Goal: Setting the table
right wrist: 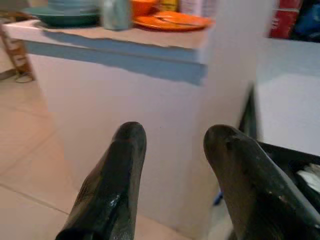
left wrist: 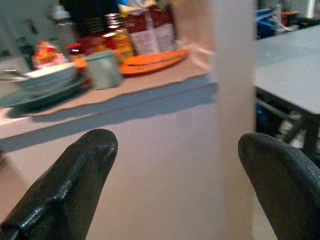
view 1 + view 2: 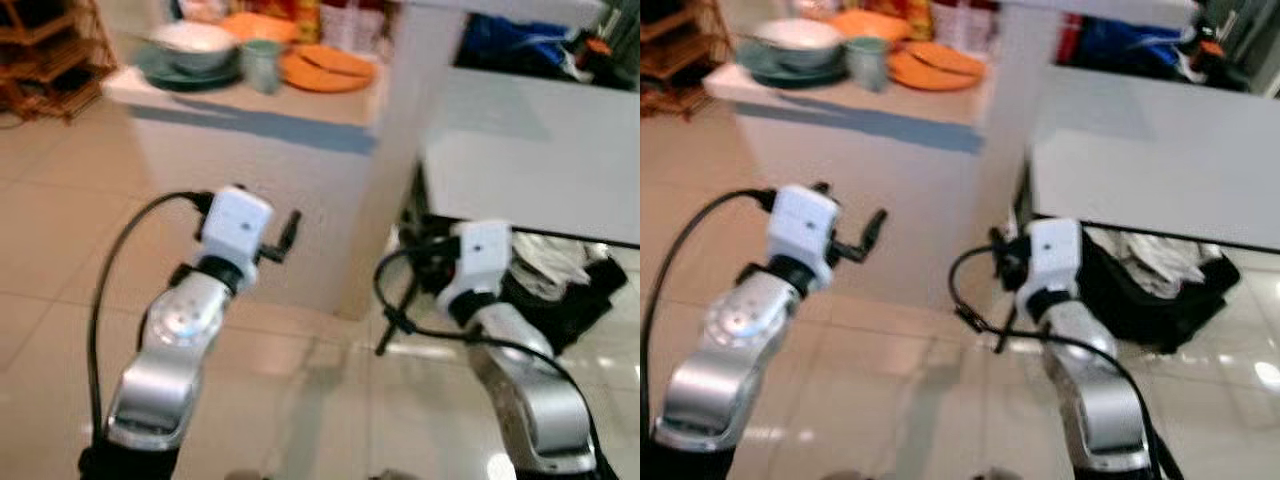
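Orange plates (image 3: 328,68) sat at the upper middle of the frame on a white surface (image 3: 300,100), with a pale green cup (image 3: 262,64) just to their left and, further left, a white bowl (image 3: 193,40) resting on a dark green plate (image 3: 185,72). Packets and bottles (image 2: 142,32) stood behind them. A grey table (image 3: 540,150) filled the upper right of the frame, with dark bags and cloth (image 3: 560,275) on the floor beneath it. Both arms were raised in the lower half of the frame, well short of the crockery. The left end effector (image 2: 175,180) stood wide open and held nothing; the right end effector (image 1: 172,170) was open more narrowly, also empty. The plates and bowl looked like stiff, glazed ware, likely slippery and breakable, and moderately heavy if lifted as a stack. A rim pinch on the top orange plate seemed the sensible hold, while the cup would probably take a grip across its wall.
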Controlling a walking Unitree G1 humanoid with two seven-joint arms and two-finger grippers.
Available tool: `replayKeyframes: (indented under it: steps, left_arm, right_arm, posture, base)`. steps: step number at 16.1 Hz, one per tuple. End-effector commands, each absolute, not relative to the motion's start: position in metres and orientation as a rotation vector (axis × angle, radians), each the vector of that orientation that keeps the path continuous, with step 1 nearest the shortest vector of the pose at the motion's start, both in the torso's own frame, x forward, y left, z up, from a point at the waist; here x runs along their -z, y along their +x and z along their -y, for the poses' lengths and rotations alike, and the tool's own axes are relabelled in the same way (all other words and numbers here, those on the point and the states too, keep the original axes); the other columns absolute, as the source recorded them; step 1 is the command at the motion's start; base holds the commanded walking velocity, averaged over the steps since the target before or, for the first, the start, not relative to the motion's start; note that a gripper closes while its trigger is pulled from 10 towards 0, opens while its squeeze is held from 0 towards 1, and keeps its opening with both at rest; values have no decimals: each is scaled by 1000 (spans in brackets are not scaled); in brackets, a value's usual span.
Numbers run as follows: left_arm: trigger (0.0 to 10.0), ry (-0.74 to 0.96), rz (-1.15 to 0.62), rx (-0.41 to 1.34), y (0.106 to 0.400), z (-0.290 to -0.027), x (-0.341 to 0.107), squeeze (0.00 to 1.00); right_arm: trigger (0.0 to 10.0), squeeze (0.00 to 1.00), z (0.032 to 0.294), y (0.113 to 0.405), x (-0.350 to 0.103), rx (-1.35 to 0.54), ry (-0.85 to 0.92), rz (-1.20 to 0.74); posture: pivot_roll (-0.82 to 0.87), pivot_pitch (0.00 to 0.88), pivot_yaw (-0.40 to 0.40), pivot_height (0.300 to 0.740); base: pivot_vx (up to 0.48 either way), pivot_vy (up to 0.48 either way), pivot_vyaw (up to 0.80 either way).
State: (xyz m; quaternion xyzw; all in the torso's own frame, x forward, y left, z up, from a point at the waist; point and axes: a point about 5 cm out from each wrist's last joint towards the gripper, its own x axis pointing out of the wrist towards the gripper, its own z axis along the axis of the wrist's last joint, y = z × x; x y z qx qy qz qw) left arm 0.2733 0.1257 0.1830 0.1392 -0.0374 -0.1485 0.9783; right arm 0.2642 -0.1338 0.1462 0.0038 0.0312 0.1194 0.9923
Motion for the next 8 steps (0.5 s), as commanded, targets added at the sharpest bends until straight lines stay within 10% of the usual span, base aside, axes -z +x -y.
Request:
replayKeyframes:
  steps: [1,8]
  left_arm:
    - [10000,276,87,336,272,-117,-185,0]
    - [10000,175,75,350,272,-114,-189,0]
  right_arm:
    - [10000,0,144,264,-147,-210,-9,-58]
    - [10000,0,147,268,-154,-190,-1,-28]
  posture:
    - [32,30,-44,740]
    - [32,27,-47,740]
  base:
    - [0,480,0]
    - [181,320,0]
